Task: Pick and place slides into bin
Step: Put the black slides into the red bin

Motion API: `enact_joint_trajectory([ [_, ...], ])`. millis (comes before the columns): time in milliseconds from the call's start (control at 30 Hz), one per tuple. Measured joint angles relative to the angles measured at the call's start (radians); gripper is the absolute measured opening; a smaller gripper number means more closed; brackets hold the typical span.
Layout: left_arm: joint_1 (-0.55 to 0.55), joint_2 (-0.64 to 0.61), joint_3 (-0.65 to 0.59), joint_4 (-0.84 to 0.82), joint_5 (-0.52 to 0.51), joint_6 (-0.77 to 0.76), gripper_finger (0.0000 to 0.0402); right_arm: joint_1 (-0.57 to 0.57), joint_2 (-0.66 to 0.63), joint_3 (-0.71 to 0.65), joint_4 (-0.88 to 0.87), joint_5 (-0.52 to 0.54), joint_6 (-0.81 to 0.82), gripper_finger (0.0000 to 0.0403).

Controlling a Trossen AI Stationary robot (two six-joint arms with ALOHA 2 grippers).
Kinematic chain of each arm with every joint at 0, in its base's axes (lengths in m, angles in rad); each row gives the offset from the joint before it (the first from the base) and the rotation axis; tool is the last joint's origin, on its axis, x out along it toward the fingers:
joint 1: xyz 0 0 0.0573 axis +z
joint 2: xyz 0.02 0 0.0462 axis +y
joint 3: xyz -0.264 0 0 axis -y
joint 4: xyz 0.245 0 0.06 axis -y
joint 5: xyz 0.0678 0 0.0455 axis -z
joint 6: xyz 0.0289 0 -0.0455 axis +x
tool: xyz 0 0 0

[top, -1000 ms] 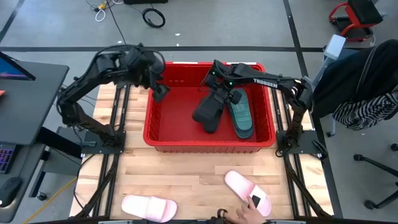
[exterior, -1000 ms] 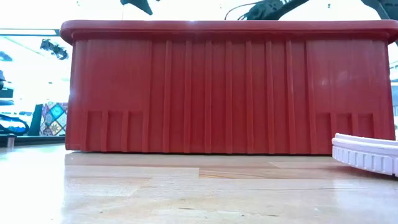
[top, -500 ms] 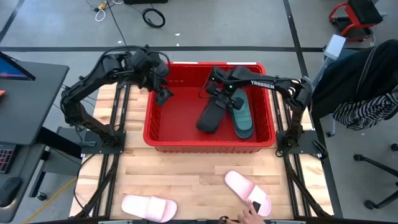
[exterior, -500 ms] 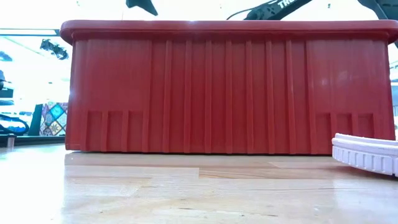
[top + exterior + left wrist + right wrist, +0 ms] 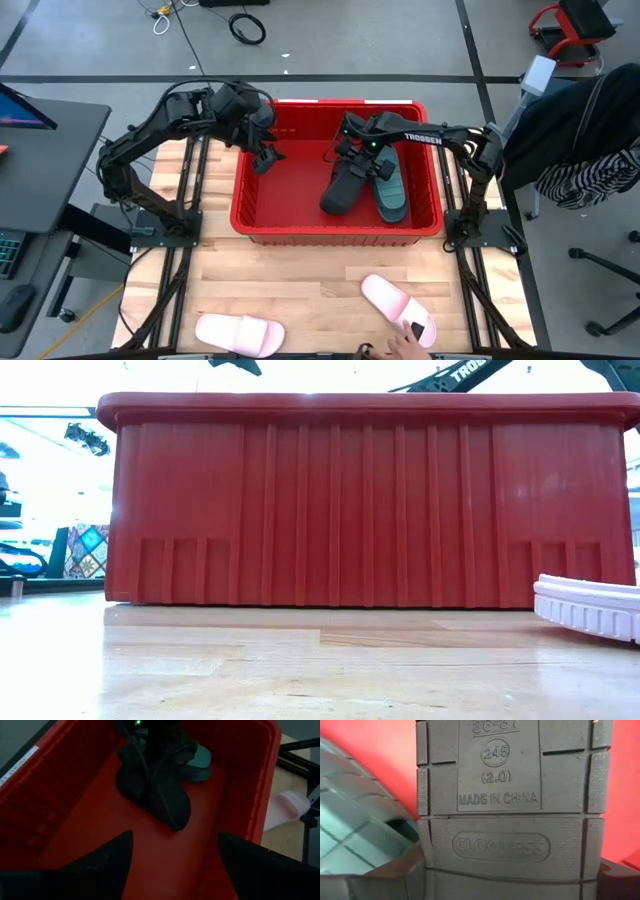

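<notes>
A: Where are the foam slides sitting?

B: A black foam slide (image 5: pixel 341 186) is lying tilted inside the big red slotted plastic bin (image 5: pixel 258 221), sole up, just beside a teal green foam slide (image 5: pixel 389 188) that is resting flat on the bin floor. Two pale pink foam slides are lying on the wooden bench (image 5: pixel 300 285) in front of the bin, one (image 5: pixel 238 333) towards the left and one (image 5: pixel 397 308) towards the right.

A: Is a claw gripping the black one?

B: The right claw (image 5: pixel 360 160) is reaching into the bin, its fingers spread wide either side of the black slide's heel end; the ribbed sole is filling its wrist view. I cannot tell whether it is actually pressing on it.

A: And the left claw?

B: The left claw (image 5: pixel 266 158) is hanging over the bin's left part, jaws wide apart, holding nothing.

A: Anything else?

B: A person's hand (image 5: pixel 400 347) is touching the right pink slide at the bench's front edge.
</notes>
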Motion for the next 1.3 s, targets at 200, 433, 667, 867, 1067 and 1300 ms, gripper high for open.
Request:
enact_joint_trajectory([
  [200,0.001,0.0,0.0,0.012,-0.002,-0.019,0.0291,-0.01,0.0,0.0,0.036,0.018,0.009,0.0344],
  [433,0.001,0.0,0.0,0.017,-0.002,-0.025,0.0291,-0.028,0.0,0.0,0.062,0.034,0.052,0.0375],
  [667,0.001,0.0,0.0,0.034,-0.002,-0.026,0.0291,-0.028,0.0,0.0,0.079,0.042,0.069,0.0398],
  [867,0.0,0.0,0.0,0.036,-0.002,-0.026,0.0291,-0.028,0.0,0.0,0.081,0.031,0.117,0.0398],
  [1067,0.0,0.0,0.0,0.036,-0.002,-0.026,0.0291,-0.022,0.0,0.0,0.093,0.024,0.19,0.0399],
  [1300,0.0,0.0,0.0,0.031,-0.002,-0.026,0.0291,0.0,-0.042,0.0,0.098,0.037,0.257,0.04],
])
